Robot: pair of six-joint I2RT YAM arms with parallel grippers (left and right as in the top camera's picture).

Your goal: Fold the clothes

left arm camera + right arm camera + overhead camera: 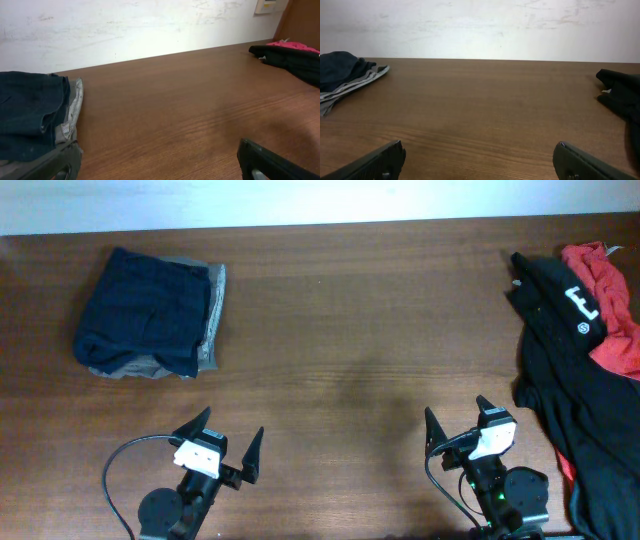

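Tools, two: we log left tool (233, 423) and right tool (455, 408), both spread wide, holding nothing. Clothes: one folded navy-and-grey stack (148, 315), worktop (360, 330) far left; one loose black-and-red heap (572, 380), right edge.

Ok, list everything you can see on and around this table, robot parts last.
navy garment: one, dark navy, folded, top of the stack at the table's far left
grey garment: one, grey, folded under the navy one, its edge showing on the right side of the stack
black shirt: one, black with a small white round logo, unfolded in a heap at the right edge
red garment: one, red, crumpled at the far right, partly under the black shirt
table: one, brown wood
wall: one, white, behind the table
cable: one, black, looping by the left arm
left gripper: one, black, open, near edge
right gripper: one, black, open, near edge
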